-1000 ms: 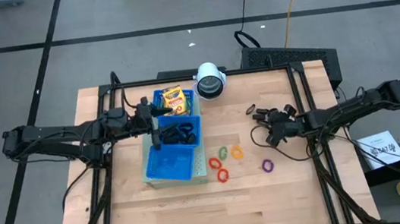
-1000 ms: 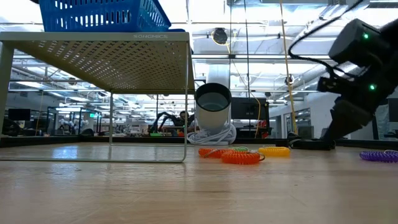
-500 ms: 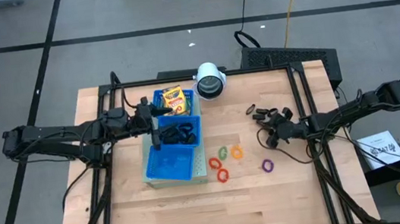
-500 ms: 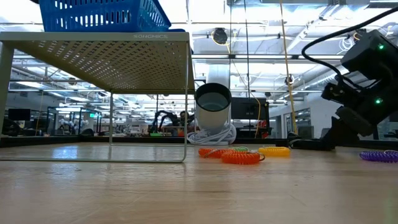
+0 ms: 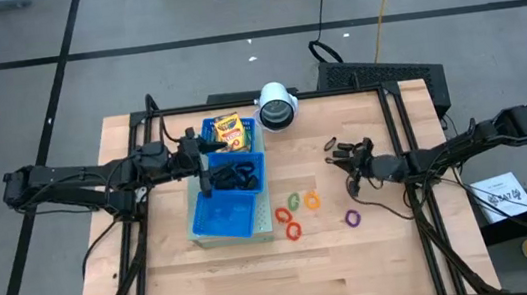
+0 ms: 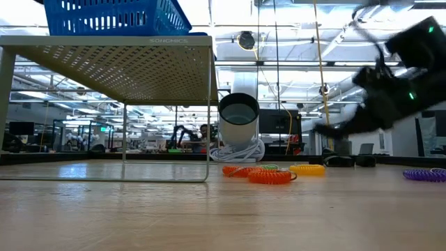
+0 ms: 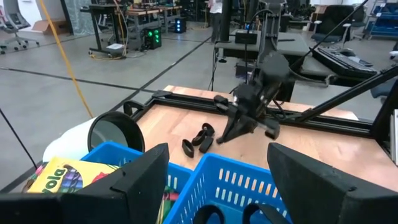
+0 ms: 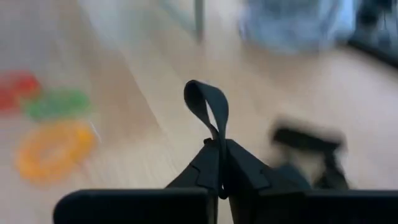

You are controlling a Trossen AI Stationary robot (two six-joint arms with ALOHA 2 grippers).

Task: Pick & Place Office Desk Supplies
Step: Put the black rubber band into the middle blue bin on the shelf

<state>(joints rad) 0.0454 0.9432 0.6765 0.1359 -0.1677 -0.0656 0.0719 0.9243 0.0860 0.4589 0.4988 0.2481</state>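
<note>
My right gripper (image 5: 349, 160) is shut on a small black strap (image 8: 208, 106) and hangs above the table's right half. Three more black items (image 5: 331, 144) lie on the wood just beyond it. Coloured rings lie flat mid-table: red (image 5: 292, 231), green (image 5: 293, 202), orange (image 5: 311, 201) and purple (image 5: 352, 218). My left gripper (image 5: 212, 166) stands open over the blue tray (image 5: 198, 216), its fingers wide apart (image 7: 217, 177). The tray's far compartment holds a yellow-and-green crayon box (image 5: 228, 129). Its middle compartment holds black items (image 5: 237, 176). My right gripper pinches the black strap between its two fingertips (image 8: 236, 168). The strap's flat loop sticks out past them. The fingers reach in from the table's right, nearly level. The strap is lifted clear of the wood (image 6: 327, 130).
A white cylinder with a dark centre (image 5: 277, 108) stands at the far edge beside the tray. The tray sits on a raised perforated shelf (image 6: 118, 52). A black frame rail (image 5: 396, 116) runs along the table's right side. Bare wood lies toward the near edge.
My right gripper has shut on a black strap from the pile. It has risen off the table and drifted a little toward the far left, carrying the strap clear of the wood. The other items have stayed on the table.
</note>
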